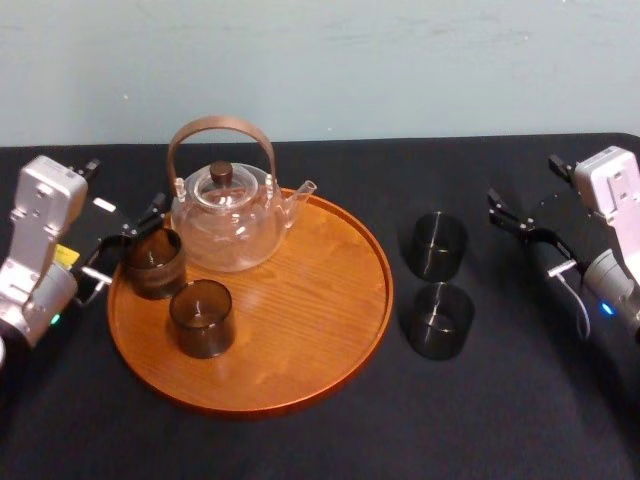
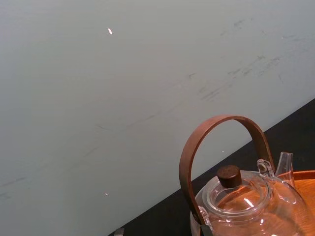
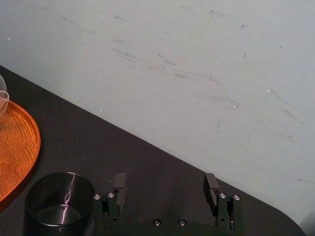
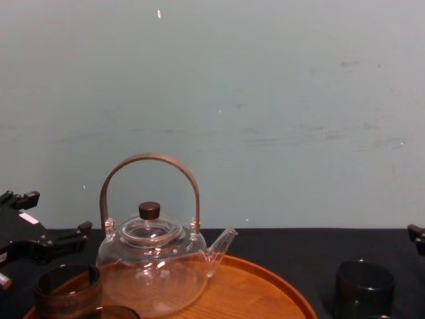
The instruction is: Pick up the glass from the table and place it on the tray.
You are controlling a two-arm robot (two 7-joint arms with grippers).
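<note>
**A:** How is it laid out?

**B:** The tray (image 1: 330, 330) sits mid-table (image 1: 300, 450). The teapot (image 1: 228, 225) is on the tray's far left part, and two tumblers (image 1: 201, 317) stand on its left side. Off the tray's right rim, apart from it, two more stand on the cloth, one behind the other. I take the farther one as the glass (image 1: 438, 245). The spare tumbler (image 1: 440, 320) is close in front of it, and I cannot tell whether they touch.

**A:** And the arms?

**B:** The right gripper (image 1: 495, 208) hovers beyond the glass, farther from the tray, with its jaws spread wide and nothing in them. The left gripper (image 1: 135, 228) is at the tray's left rim beside the rear tumbler there, its jaws apart.

**A:** How will the glass handle?

**B:** Probably light, rigid and slick, and it would chip if knocked. I would take the straight wall at mid-height with a modest squeeze. It should stay upright and clear of its neighbour.
</note>
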